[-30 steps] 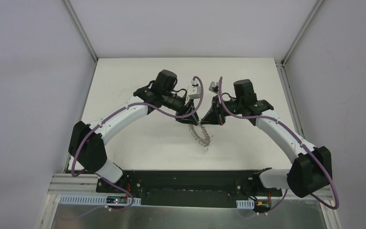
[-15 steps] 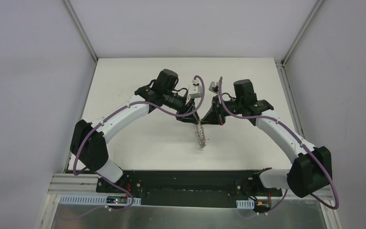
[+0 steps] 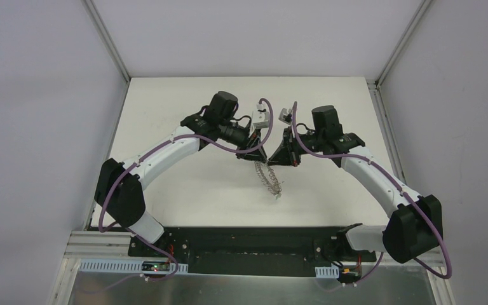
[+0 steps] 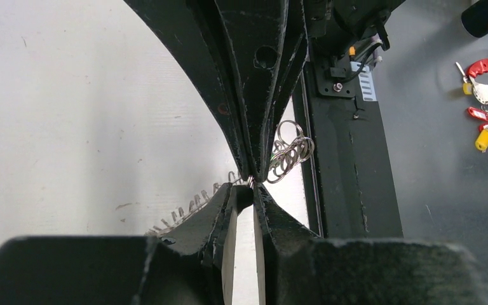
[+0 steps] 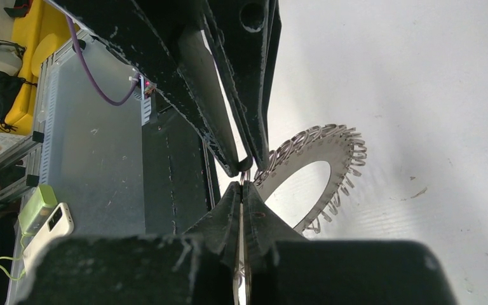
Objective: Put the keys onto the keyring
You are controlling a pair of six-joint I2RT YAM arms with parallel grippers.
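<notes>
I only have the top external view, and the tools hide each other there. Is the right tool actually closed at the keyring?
Observer: Yes. The right wrist view shows the right tool shut, its tips right at the rim of the keyring.
Operator: And the left tool?
Observer: The left wrist view shows a narrow slit between the fingers of the left tool. I cannot tell whether its tips pinch anything.
Operator: Is the keyring's hole free?
Observer: Yes. In the right wrist view the hole is open, and the bare table shows through it.
</notes>
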